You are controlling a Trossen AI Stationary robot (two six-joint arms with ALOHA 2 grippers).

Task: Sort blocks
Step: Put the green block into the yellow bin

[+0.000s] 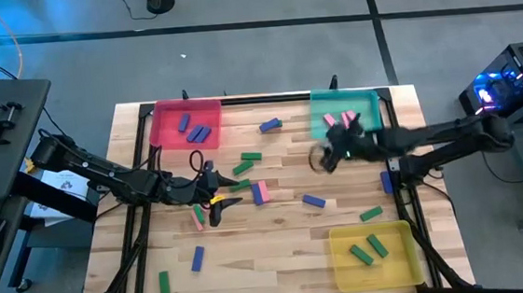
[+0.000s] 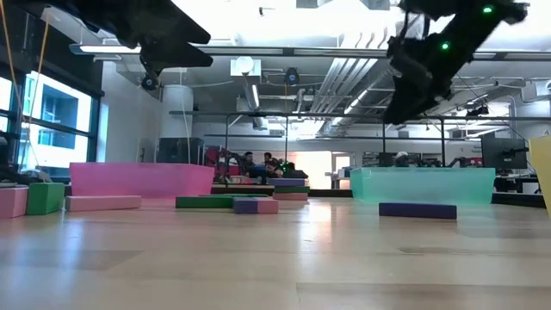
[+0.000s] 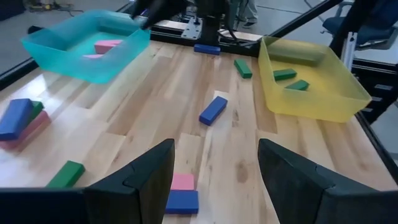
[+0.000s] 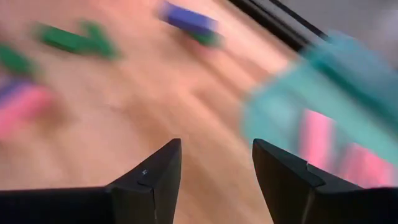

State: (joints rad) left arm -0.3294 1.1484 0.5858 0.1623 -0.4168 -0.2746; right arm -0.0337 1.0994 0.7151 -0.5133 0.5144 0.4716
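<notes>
Two sets of fingers stand part open and empty. Just ahead of the left gripper (image 3: 214, 180) a pink and blue block pair (image 3: 182, 194) lies on the desk (image 3: 155, 112). The right gripper (image 4: 214, 174) hangs beside the teal tray (image 1: 370, 99). These blocks look light, stiff, smooth; pinch across the narrow sides. Motion blur smears the right wrist view.
</notes>
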